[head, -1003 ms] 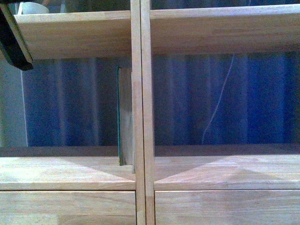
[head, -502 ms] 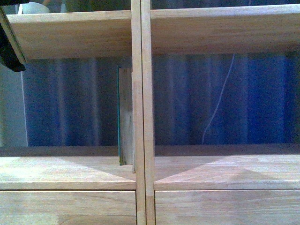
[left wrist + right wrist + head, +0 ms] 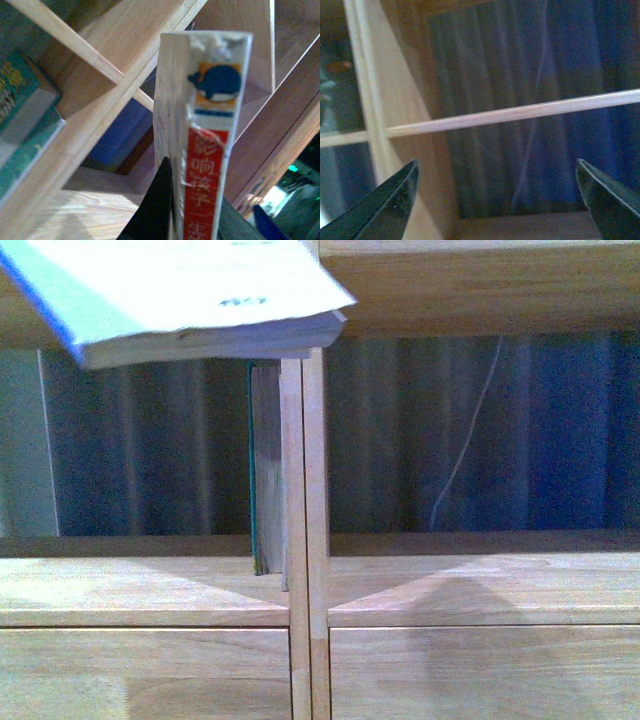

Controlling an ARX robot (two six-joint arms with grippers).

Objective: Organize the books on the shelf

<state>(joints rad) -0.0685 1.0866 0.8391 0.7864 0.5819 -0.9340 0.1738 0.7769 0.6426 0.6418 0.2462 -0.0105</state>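
Observation:
My left gripper [image 3: 192, 222] is shut on the white paperback [image 3: 212, 125], its black fingers [image 3: 157, 205] pressed on either side of the red-and-white spine with a blue whale. In the front view the paperback [image 3: 190, 290] hangs tilted at the top left, in front of the shelf's upper board; the left gripper itself is out of sight there. The teal-edged book [image 3: 264, 470] stands upright in the left compartment of the light-wood shelf [image 3: 140, 590], against the central divider. My right gripper [image 3: 495, 200] is open and empty, facing into a compartment.
The central divider [image 3: 305, 490] splits two open-backed compartments, with a blue curtain and a white cord [image 3: 465, 440] behind. Plain drawer fronts [image 3: 480, 675] lie below. Green books [image 3: 20, 115] lie stacked on a board seen in the left wrist view.
The white paperback has swung into the top left of the front view, covering the upper board where a dark gripper part showed. The shelf sits slightly higher in the picture.

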